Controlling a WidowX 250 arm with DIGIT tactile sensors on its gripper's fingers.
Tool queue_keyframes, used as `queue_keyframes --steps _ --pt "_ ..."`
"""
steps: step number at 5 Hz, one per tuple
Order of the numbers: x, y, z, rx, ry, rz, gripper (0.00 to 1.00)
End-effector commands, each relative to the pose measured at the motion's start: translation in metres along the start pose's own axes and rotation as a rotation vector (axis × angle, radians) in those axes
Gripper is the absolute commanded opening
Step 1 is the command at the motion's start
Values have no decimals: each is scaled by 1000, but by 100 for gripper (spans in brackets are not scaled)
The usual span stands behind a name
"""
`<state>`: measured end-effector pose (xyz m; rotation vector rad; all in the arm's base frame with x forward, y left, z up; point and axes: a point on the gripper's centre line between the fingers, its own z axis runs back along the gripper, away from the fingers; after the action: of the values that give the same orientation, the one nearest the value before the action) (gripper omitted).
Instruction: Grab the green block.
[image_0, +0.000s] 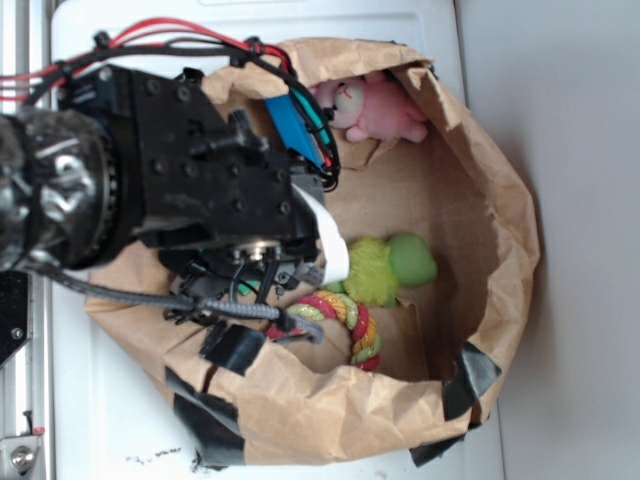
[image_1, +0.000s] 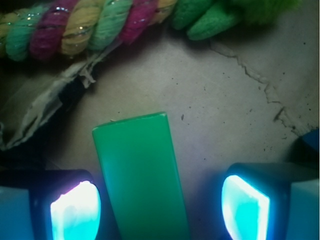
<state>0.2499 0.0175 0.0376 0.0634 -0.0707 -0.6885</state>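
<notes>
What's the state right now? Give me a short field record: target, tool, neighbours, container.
target: green block, lying flat on the bag floor
tool: open, one finger either side of the block; left finger close to it, right finger with a gap
contact: none visible
neighbours: rope toy beyond the block's far end, green plush, pink plush, blue block
container: paper bag

Smooth glossy green block (image_1: 140, 175) on creased brown paper (image_1: 230, 115).
</notes>
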Motion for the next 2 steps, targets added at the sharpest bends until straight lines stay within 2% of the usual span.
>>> queue_keyframes --steps 1,2 --pt "4 -26 13 21 -23 -70 100" --pt "5 -28 12 19 -25 -71 100"
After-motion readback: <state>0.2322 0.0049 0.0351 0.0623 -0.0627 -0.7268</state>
